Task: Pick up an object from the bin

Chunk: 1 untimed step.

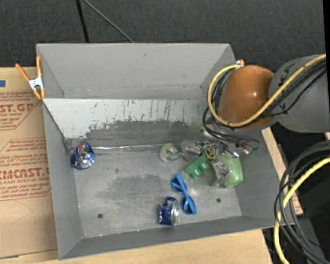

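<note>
Bright green piece [197,167] just beside end effector [215,156]

Blue foil wad [81,157] far left, alone. Pale ball [168,152] mid-floor. Blue glasses-like piece [183,194] near front, second blue wad [168,212] just beside it.

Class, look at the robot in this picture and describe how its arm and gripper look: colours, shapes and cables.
The arm is a thick, rounded grey tube. At its wrist sits a smooth, dome-shaped orange cover. Yellow and black cables loop around the cover and along the arm. Below the cover, the gripper is a small cluster of silvery metal parts and thin wires.
</note>
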### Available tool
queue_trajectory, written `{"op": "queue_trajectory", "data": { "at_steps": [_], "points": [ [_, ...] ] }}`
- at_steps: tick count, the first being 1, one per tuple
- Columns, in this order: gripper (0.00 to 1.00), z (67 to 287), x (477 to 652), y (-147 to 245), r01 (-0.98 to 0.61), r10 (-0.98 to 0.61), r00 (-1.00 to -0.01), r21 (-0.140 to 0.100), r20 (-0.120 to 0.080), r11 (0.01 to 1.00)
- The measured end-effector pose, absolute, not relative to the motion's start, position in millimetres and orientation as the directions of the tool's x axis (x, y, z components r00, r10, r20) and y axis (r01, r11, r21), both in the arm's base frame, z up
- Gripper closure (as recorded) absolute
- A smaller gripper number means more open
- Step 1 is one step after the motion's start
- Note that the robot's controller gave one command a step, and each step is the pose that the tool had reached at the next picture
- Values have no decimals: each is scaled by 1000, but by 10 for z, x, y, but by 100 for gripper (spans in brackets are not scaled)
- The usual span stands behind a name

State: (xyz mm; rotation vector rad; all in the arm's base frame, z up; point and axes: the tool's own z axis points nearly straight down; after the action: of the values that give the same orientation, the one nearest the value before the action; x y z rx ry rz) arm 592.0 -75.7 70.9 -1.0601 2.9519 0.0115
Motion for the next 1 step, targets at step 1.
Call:
{"op": "queue_trajectory", "data": {
  "at_steps": [1],
  "points": [
    [100, 699, 5914, -785, -638, -638, -770, 1, -4, 770]
  ]
}}
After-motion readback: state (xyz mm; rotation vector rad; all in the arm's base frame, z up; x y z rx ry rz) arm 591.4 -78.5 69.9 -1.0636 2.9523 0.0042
